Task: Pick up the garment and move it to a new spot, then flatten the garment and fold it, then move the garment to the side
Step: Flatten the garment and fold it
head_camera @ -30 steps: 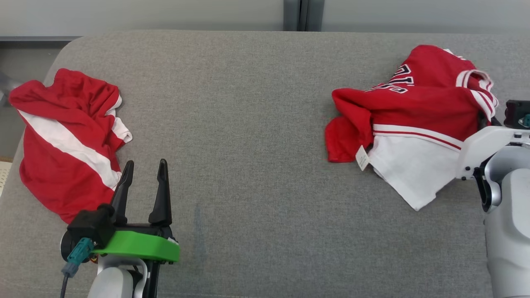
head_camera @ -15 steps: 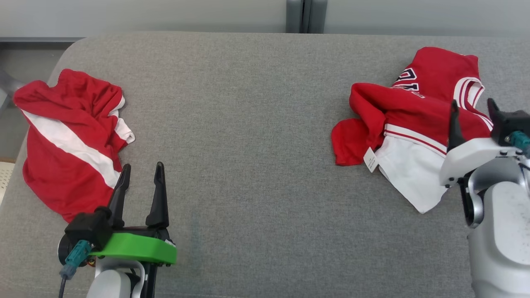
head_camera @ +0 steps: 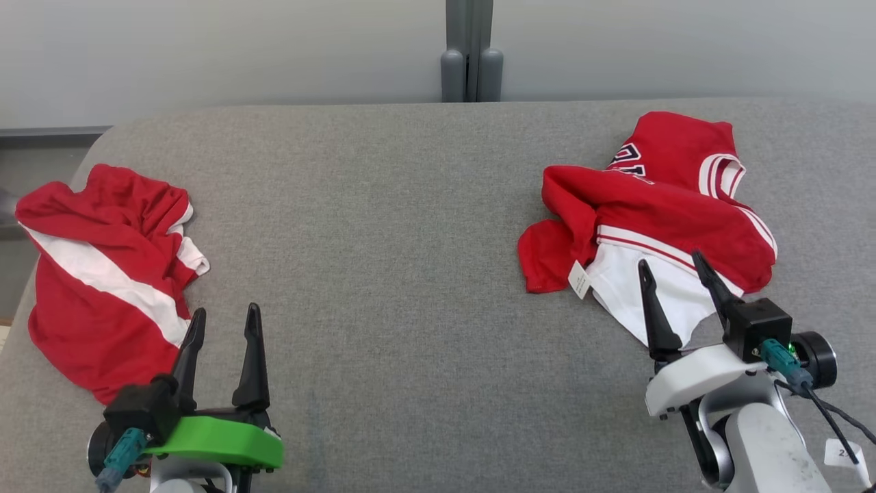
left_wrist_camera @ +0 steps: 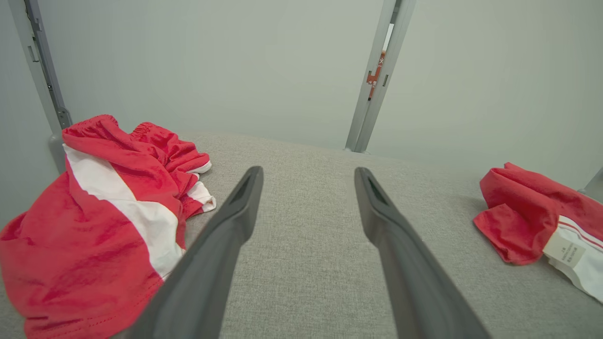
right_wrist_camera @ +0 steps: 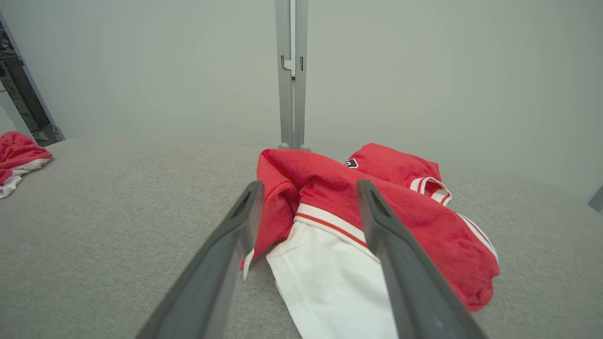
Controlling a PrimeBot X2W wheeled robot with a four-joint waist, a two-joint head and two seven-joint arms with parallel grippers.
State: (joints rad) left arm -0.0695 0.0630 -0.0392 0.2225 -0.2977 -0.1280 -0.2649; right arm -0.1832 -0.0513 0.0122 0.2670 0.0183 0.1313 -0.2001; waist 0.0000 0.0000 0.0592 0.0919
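A crumpled red and white jersey (head_camera: pixel 657 205) with dark numbers lies at the right of the grey cloth-covered surface (head_camera: pixel 410 239). My right gripper (head_camera: pixel 669 259) stands open just in front of it, its fingertips over the white part and nothing held. In the right wrist view the jersey (right_wrist_camera: pixel 424 221) lies loose between and beyond the open right gripper (right_wrist_camera: pixel 309 184). A second red garment (head_camera: pixel 102 274) with a white stripe lies bunched at the left. My left gripper (head_camera: pixel 226 309) stands open beside its near right edge. The left wrist view shows that garment (left_wrist_camera: pixel 108 212) to the left of the open left gripper (left_wrist_camera: pixel 308 170).
A pale wall with a grey upright post (head_camera: pixel 469 61) runs behind the surface. The surface's rounded left corner (head_camera: pixel 102 137) is near the striped garment. The wide grey middle separates the two garments. A cable (head_camera: pixel 821 411) hangs from the right wrist.
My right gripper opened, let go of the jersey's right side and drew back to its near edge. The jersey settled. The head camera shifted. The left gripper has not moved.
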